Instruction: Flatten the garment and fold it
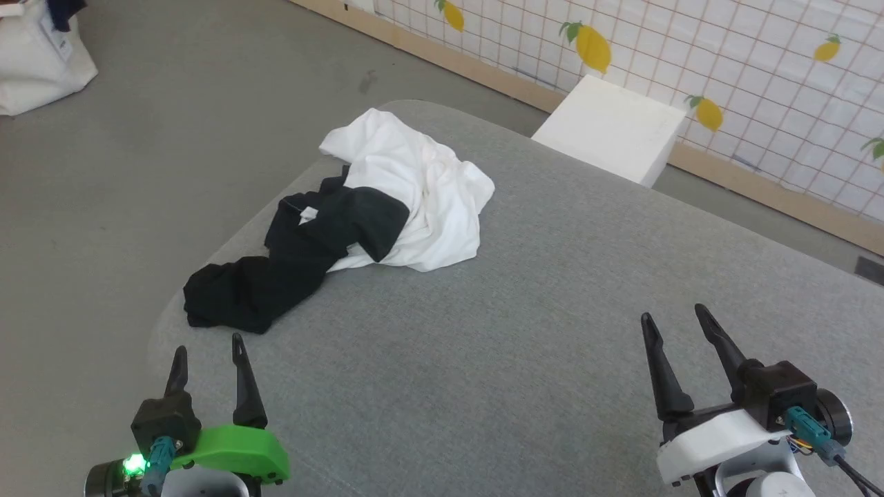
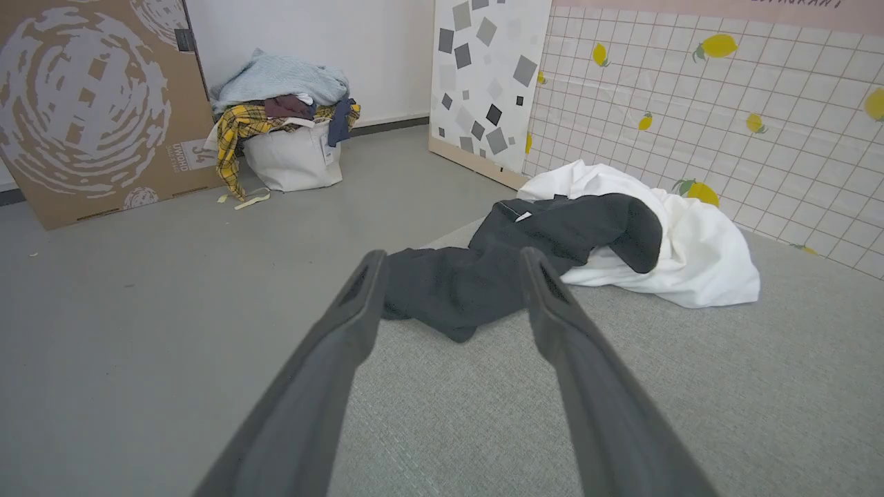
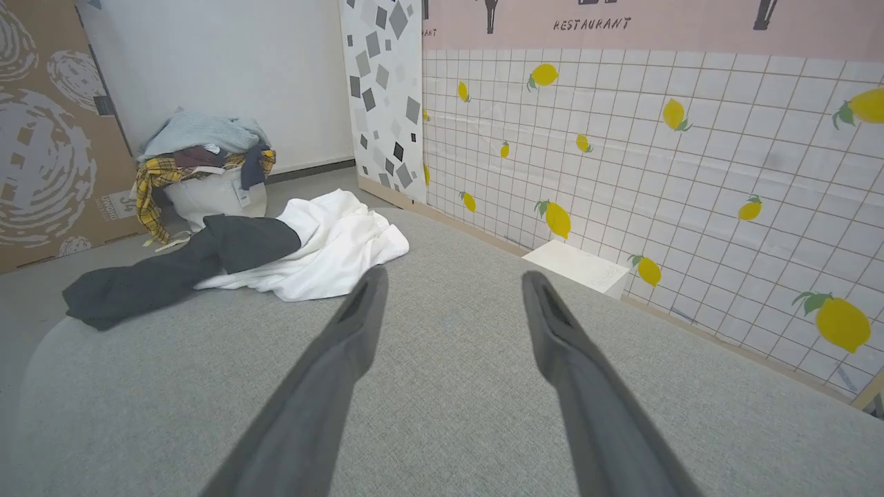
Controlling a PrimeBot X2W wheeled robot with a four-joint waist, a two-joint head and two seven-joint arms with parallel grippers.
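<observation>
On the table (image 1: 566,290), the garment (image 1: 387,200) is seen crumpled left of centre in the head view, its black end close to the rounded edge. It could be dragged onto the floor (image 1: 207,103) by a pull that way, or bunched layers could be pinched together. The left gripper (image 1: 209,342), lower left, and right gripper (image 1: 673,310), lower right, are spread wide; nothing is held or touched.

Left pincer (image 1: 209,343): green bracket (image 1: 235,449), glowing green light (image 1: 131,464); right pincer (image 1: 672,312): white bracket (image 1: 711,442); both black-fingered with teal plugs (image 1: 804,422)
</observation>
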